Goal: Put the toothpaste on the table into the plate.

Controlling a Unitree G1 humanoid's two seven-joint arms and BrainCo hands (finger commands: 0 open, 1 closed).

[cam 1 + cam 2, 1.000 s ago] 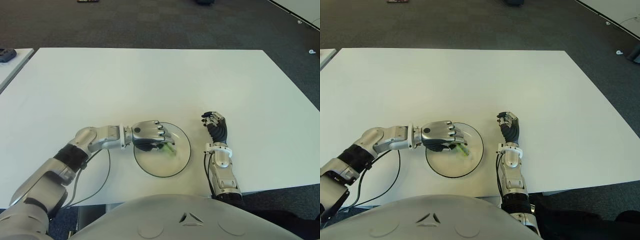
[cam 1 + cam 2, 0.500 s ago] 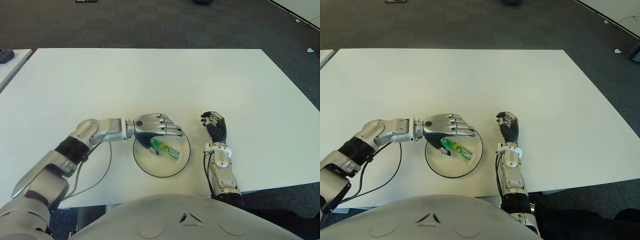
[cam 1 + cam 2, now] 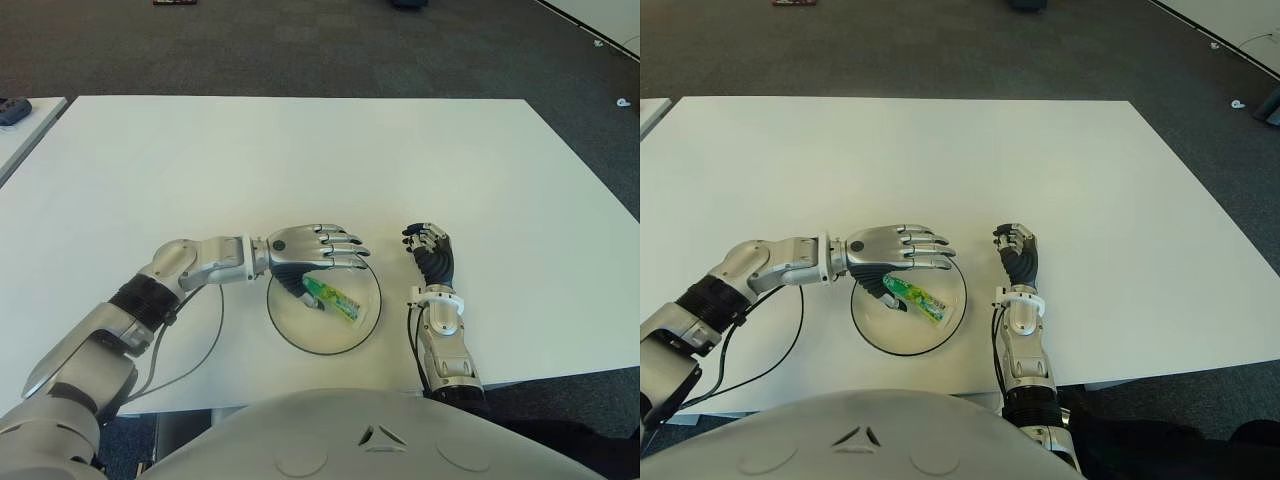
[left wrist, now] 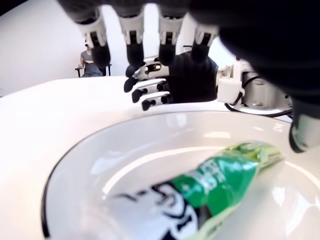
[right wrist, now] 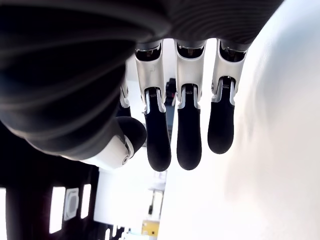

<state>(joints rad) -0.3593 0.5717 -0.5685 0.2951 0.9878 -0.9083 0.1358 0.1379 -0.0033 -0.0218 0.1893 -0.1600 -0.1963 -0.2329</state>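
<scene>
We saw a broad white worktop (image 3: 300, 150) carrying a round, dark-rimmed white plate (image 3: 367, 322). Our left robot hand (image 3: 312, 250) hovered over its far edge, fingers spread and empty; our right robot hand (image 3: 430, 250) showed beside the plate's right, fingers loosely curled, holding nothing. The soft green-and-white toothpaste (image 3: 333, 298) tube lay flat inside the plate.

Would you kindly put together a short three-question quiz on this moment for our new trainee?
1. True or false: the toothpaste lies in the plate.
2. The left hand is: A) clamped on the tube, B) open above the plate, C) off the table.
3. On which side of the plate does the idle right hand show?

Key: 1 true; 2 B; 3 the robot's right.
</scene>
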